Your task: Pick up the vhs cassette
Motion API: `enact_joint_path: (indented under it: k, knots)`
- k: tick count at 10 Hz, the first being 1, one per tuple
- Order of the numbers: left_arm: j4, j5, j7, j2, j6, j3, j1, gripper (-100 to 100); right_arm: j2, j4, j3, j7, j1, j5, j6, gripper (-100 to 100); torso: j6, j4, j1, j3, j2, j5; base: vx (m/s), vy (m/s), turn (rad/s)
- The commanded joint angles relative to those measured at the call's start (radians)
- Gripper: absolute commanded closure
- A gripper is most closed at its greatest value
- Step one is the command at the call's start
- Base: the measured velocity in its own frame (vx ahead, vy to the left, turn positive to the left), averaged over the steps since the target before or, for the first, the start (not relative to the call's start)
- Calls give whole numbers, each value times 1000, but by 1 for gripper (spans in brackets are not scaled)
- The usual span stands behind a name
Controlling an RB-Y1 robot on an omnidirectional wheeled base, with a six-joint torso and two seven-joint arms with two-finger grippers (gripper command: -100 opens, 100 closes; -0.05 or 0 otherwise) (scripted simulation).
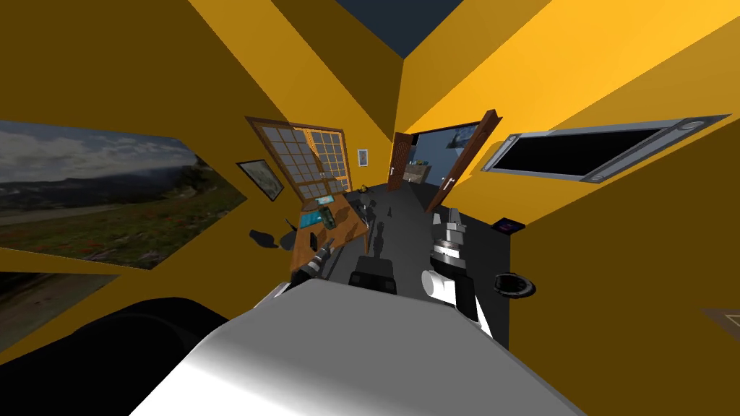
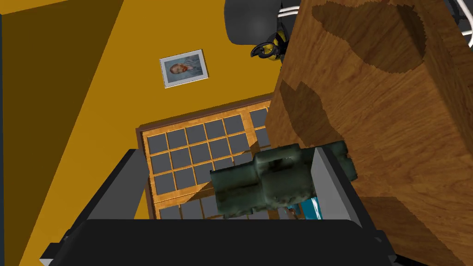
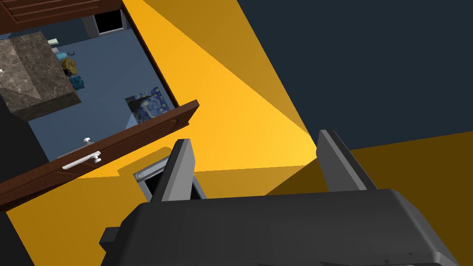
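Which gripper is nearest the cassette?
The left gripper: the black cassette lies near it, on the wooden table; the right gripper has nothing near.

The vhs cassette [image 2: 265,182] is a small black box. It lies on the near part of the wooden table [image 2: 392,138]. A dark green object shows between the spread fingers of the left gripper [image 2: 226,152], with one end crossing behind one finger and well apart from the other.
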Motion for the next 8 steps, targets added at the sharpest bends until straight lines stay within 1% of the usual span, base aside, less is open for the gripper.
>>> enact_joint_path:
  k: [1, 2, 3, 4, 6, 7, 8]
  knots:
    - [49, -9, 17, 17, -9, -9, -5, -100, 0, 0, 0, 0, 0, 0, 0, 0, 0, 0, 0, 0, 0, 0, 16, -15, -69]
    - [73, -26, 46, 55, -4, -24, 10, -100, 0, 0, 0, 0, 0, 0, 0, 0, 0, 0, 0, 0, 0, 0, 28, -18, -144]
    - [89, -26, 46, 55, -4, -24, 10, -100, 0, 0, 0, 0, 0, 0, 0, 0, 0, 0, 1, 0, -1, 0, 27, -14, -86]
    - [130, -44, 76, 92, 0, -38, 26, -100, 0, 0, 0, 0, 0, 0, 0, 0, 0, 0, 1, 0, -1, 0, 34, -18, -142]
    - [198, -84, 136, 155, 6, -64, 58, -100, 0, 0, 0, 0, 0, 0, 0, 0, 0, 0, 1, -1, -2, 0, 67, -18, -262]
    - [216, -84, 138, 164, 6, -64, 58, -100, 0, 0, 0, 0, 0, 0, 0, 0, 0, -1, 1, -2, -3, 0, 55, -11, -64]
    - [260, -105, 169, 195, 7, -76, 74, -100, 0, 0, 0, 0, 0, 0, 0, 0, 0, -1, 1, -2, -3, 0, 56, -8, -145]
